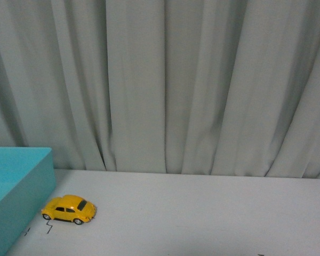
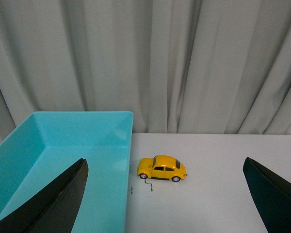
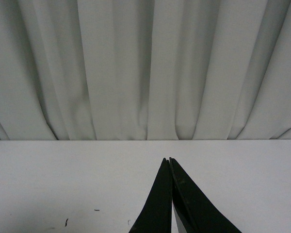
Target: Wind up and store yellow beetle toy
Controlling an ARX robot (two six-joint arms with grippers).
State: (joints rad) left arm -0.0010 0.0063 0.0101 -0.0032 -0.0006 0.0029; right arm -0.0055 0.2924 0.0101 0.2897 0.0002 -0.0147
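Resting just beside the teal bin (image 1: 21,160), the yellow beetle toy (image 1: 69,209) is shown; left gripper (image 2: 163,160) gaping, right gripper (image 3: 169,160) pinched together, both unladen.

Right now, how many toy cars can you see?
1. The beetle stands on the table just beside the bin, outside it. Part of the bin's floor is hidden, so another could lie there.

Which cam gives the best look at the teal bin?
Left wrist view: the teal bin shows its open inside and far rim. Front view catches only one corner, cut by the frame edge. Right wrist view shows none of it.
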